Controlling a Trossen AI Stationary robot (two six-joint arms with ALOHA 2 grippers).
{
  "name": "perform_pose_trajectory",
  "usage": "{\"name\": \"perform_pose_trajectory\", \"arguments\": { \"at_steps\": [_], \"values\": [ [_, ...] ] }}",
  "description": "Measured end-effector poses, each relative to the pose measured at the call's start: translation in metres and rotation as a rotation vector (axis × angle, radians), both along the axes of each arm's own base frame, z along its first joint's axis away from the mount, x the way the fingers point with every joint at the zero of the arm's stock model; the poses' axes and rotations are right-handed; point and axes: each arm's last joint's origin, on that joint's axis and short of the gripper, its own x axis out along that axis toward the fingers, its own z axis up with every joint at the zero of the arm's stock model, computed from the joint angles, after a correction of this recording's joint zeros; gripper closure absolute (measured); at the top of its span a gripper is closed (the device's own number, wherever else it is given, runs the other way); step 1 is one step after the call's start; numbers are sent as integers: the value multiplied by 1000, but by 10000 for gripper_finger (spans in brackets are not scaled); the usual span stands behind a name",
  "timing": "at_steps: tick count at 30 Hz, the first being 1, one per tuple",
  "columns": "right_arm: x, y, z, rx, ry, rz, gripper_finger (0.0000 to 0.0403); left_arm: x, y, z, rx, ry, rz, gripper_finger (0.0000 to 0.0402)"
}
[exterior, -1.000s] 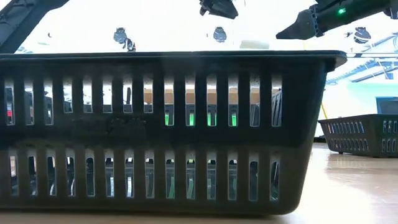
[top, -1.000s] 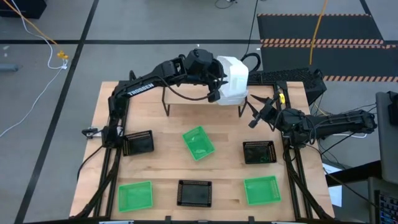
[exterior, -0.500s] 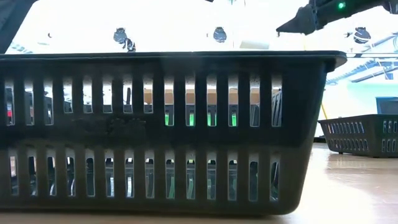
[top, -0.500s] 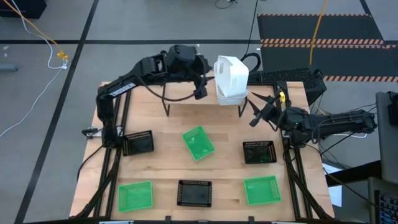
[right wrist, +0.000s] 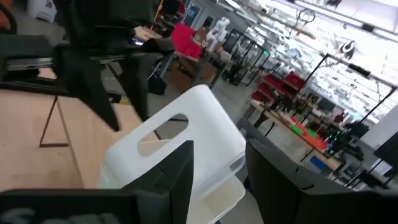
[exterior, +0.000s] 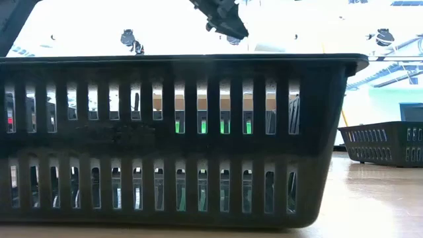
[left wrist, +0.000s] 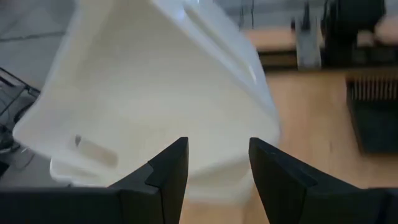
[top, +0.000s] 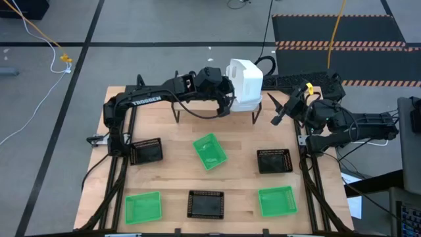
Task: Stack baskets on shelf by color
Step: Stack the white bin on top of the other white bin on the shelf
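Three white baskets (top: 245, 84) are stacked on the right end of the shelf (top: 184, 104). The top one (right wrist: 186, 134) sits tilted, its lower edge in the ones below. My left gripper (top: 228, 104) (left wrist: 217, 165) is open and hangs close to the left side of that stack; it also shows in the low view (exterior: 223, 18). My right gripper (top: 272, 110) (right wrist: 217, 165) is open and hovers right of the stack, pointing at it. Three green (top: 210, 150) and three black baskets (top: 273, 160) lie flat on the table. My left gripper stands with open fingers (left wrist: 171, 168) level in front of the tilted white basket's side wall (left wrist: 155, 112), coming from the table's left. Whether the fingers touch the wall I cannot tell.
Green baskets sit at the near left (top: 143, 206) and near right (top: 276, 201). Black baskets sit at the left (top: 146, 151) and near middle (top: 205, 204); the near-middle one fills the low view (exterior: 178, 139). The shelf's left and middle parts are bare.
My left gripper drew back from the white stack toward the table's left, then came back close to it. The top white basket now sits more tilted on the stack. My right gripper moved a little toward the far edge and rose out of the low view.
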Motion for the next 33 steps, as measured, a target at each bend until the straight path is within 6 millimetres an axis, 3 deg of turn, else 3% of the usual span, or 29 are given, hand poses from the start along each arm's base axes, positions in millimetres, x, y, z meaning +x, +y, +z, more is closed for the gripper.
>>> {"name": "perform_pose_trajectory", "arguments": {
  "at_steps": [6,15,26,29,33],
  "values": [
    [-1,0,-8,57,35,-6,261,10,1,-3,-55,-177,1,229],
    [-5,0,-13,86,60,-11,261,10,2,-1,-180,-237,26,221],
    [-7,0,-10,88,33,-10,261,17,6,-13,-285,-234,9,123],
    [-7,0,-10,88,34,-8,261,18,4,-14,-290,-229,0,135],
    [-7,0,-10,81,41,-7,261,17,6,-15,-304,-221,13,201]
  ]
}}
